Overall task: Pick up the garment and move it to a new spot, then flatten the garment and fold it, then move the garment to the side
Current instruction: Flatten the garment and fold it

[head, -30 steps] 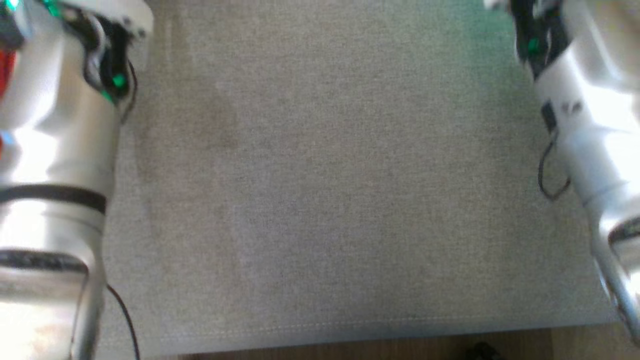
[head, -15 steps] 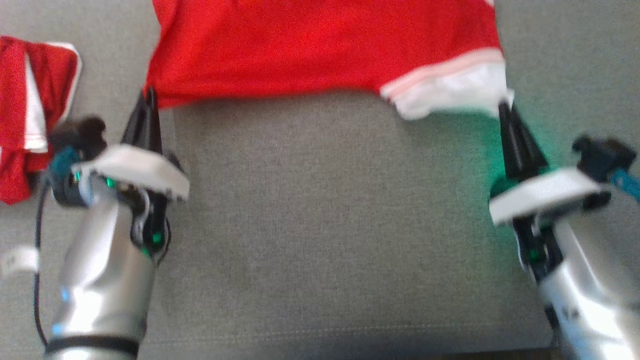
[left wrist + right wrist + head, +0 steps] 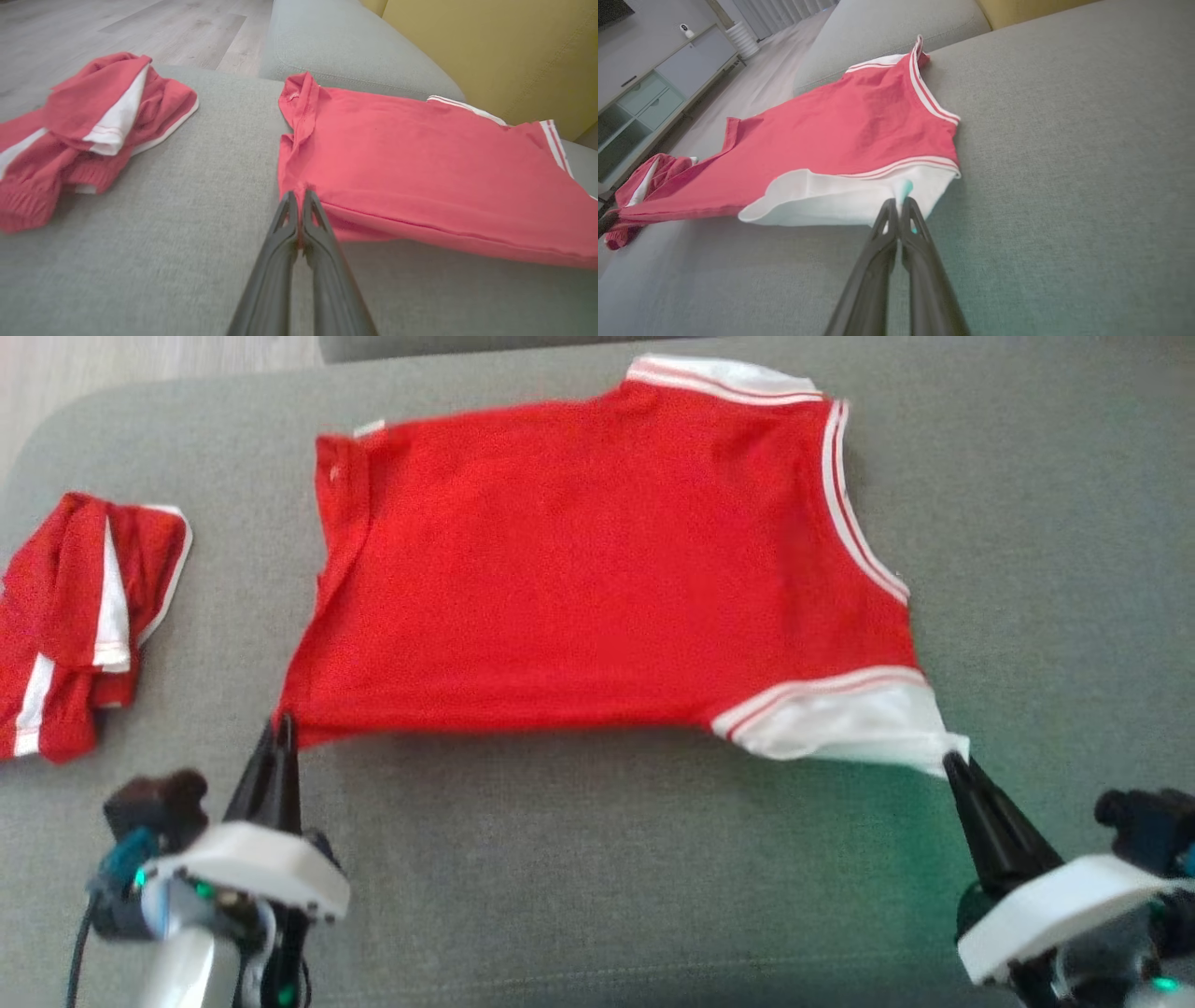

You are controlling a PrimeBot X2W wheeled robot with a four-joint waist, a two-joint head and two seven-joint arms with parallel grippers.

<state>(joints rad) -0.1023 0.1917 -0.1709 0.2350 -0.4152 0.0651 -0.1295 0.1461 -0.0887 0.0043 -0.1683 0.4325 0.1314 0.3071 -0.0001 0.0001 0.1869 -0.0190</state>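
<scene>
Plainly, both grippers are pinched onto the red garment (image 3: 597, 569), which lies spread across the grey sofa cushion (image 3: 597, 877). The left gripper (image 3: 280, 735) has its two dark fingers pressed together on the near red corner. The right gripper (image 3: 954, 767) clamps the near white-trimmed corner on the opposite side. Between them the near edge sits slightly raised off the cushion, while the far part lies flat. A crumpled red-and-white bundle (image 3: 79, 616) rests well apart, to the left.
</scene>
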